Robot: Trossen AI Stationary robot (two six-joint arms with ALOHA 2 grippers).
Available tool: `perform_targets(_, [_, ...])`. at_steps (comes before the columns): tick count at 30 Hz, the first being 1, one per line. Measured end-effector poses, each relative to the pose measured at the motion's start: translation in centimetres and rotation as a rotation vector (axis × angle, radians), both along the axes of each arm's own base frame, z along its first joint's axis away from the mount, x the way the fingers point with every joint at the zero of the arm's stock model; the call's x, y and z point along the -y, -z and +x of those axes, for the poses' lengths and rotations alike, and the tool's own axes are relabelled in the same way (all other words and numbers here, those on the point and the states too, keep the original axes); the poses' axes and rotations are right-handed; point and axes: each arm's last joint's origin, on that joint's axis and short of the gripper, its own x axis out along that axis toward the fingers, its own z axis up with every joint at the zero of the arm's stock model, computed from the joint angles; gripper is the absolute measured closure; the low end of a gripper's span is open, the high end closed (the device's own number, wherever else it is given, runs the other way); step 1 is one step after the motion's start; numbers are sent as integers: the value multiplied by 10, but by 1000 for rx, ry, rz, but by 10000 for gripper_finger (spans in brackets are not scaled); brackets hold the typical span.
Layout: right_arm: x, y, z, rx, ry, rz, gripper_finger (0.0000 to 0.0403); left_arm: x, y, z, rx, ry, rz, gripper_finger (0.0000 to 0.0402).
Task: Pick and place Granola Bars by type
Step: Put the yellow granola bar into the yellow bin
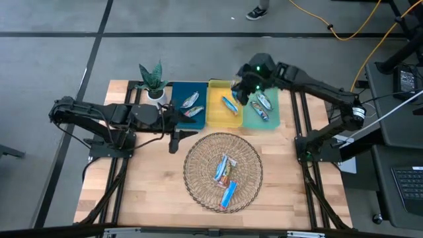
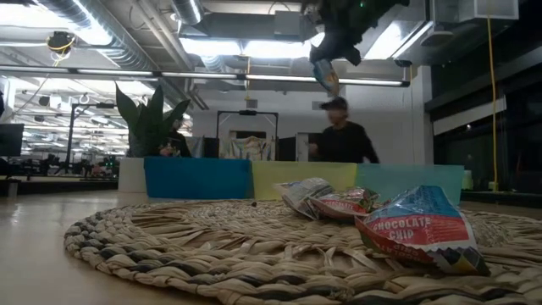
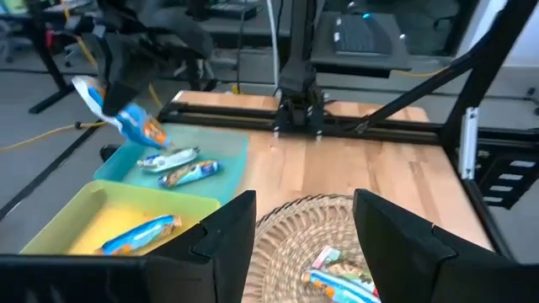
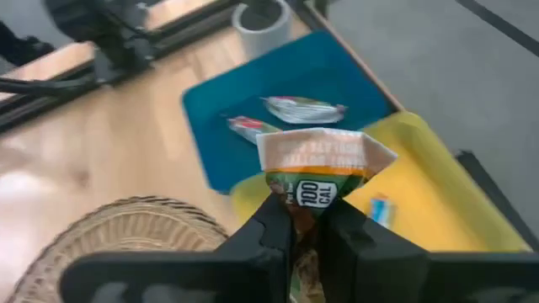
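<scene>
Several shiny wrapped granola bars are in view. Three lie in the wicker basket (image 1: 223, 173); one of them (image 2: 419, 229) reads chocolate chip. Two bars lie in the blue tray (image 1: 180, 92), one in the yellow tray (image 1: 218, 114) and two in the green tray (image 1: 272, 118). My right gripper (image 1: 240, 92) hovers over the yellow and green trays, shut on a blue-and-orange bar (image 3: 126, 118). My left gripper (image 3: 303, 244) is open and empty, by the near edge of the blue tray, facing the basket. My right gripper pinches the bar between its two fingers (image 4: 274, 223) at one end of the wrapper (image 4: 310, 200), coming from above. The bar is lifted clear and hangs below the fingers (image 2: 326, 74), high over the trays.
A potted plant (image 1: 152, 80) stands at the far left corner of the blue tray. Bare wood lies to the left and right of the basket. A person (image 2: 339, 140) is in the room beyond the table. Cables run across the floor behind the table.
</scene>
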Motion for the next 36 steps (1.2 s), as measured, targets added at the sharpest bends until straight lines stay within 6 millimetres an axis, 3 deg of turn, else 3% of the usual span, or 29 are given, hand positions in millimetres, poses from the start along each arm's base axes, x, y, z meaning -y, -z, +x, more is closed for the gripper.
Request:
perform_targets(7, [38, 26, 0, -104, 37, 24, 363, 0, 3, 4, -7, -40, -13, 214])
perform_targets(18, [61, 100, 35, -267, -78, 152, 363, 0, 9, 13, -16, -68, -11, 216])
perform_targets(25, [66, 135, 49, -327, -106, 224, 363, 1, 11, 17, -20, -70, -9, 217])
perform_targets(36, [58, 160, 65, -331, -158, 298, 363, -3, 14, 20, -32, -84, -7, 213])
